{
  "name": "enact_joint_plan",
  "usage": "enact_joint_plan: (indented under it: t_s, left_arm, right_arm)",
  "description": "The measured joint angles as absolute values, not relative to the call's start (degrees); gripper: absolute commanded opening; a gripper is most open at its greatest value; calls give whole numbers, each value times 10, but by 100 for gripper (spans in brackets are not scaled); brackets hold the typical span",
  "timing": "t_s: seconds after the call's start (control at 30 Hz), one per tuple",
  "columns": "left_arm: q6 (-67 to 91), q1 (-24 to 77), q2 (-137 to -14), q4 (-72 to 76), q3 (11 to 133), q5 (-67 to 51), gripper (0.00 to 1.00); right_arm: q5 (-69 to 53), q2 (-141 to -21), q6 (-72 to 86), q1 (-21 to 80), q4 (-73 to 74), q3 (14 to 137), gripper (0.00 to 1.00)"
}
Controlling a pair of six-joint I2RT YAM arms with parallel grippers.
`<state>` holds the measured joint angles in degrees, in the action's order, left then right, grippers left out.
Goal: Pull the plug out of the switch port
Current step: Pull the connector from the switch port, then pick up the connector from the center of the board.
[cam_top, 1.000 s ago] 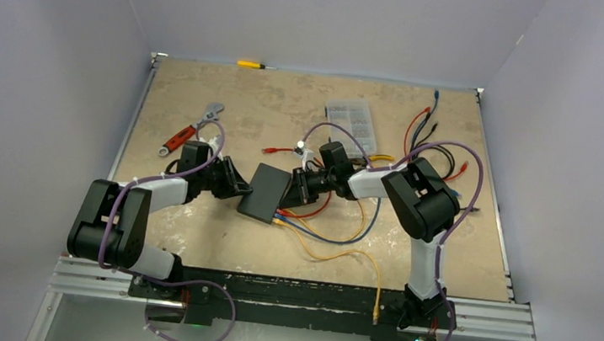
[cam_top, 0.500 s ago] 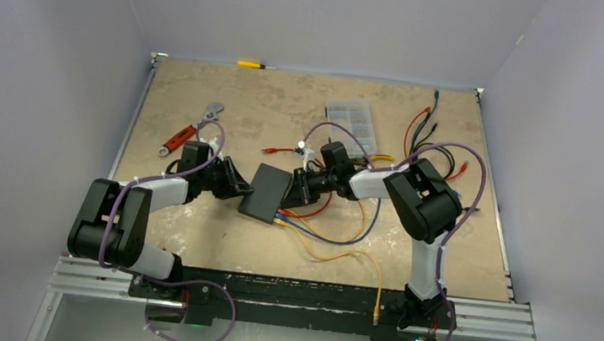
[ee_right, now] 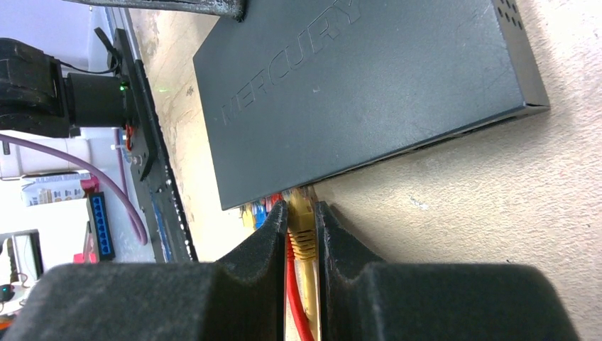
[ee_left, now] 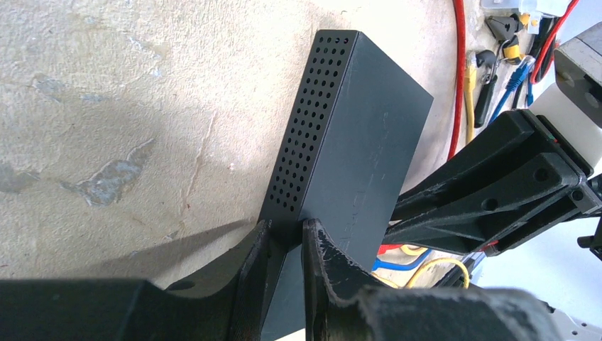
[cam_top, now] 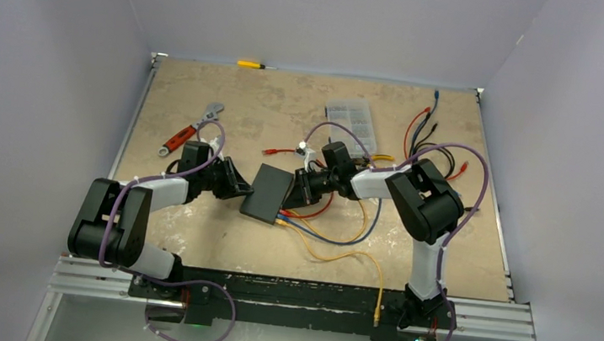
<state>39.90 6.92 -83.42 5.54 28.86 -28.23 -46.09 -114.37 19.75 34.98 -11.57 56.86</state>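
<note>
At left, we find the left pincer [ee_left: 286, 238] clamped on the left edge of the switch [ee_left: 362, 142], which lies flat mid-tabletop [ee_left: 106, 85]. At right, the right pincer [ee_right: 302, 231] pinches the yellow plug [ee_right: 301, 212] at the switch's port edge.

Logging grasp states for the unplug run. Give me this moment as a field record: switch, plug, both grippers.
switch: flat matte-black rectangular switch box, on the beige table between the arms
left gripper: shut on the switch's edge, about midway along the perforated side
right gripper: shut on the yellow cable plug
plug: at the switch's port edge, not yet pulled clear
</note>
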Motion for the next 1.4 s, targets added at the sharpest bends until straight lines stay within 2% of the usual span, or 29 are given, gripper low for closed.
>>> enact_joint_plan:
  t_s: [0.6, 1.0, 1.03, 1.27, 1.4]
  left_arm:
    - [399, 69, -835, 57, 289, -286, 14]
    - [399, 68, -837, 60, 289, -289, 14]
    - [399, 68, -837, 61, 289, -289, 14]
    - [399, 67, -839, 63, 289, -292, 14]
    - [398, 67, -840, 63, 289, -293, 14]
  right_arm:
    - [-488, -1129, 190, 307, -57, 553, 0]
    - [-398, -1095, 185, 307, 3, 574, 2]
    - [-389, -1094, 184, 307, 4, 578, 4]
    - [-330, -1094, 184, 307, 18, 606, 43]
    - [-294, -1072, 180, 308, 28, 607, 54]
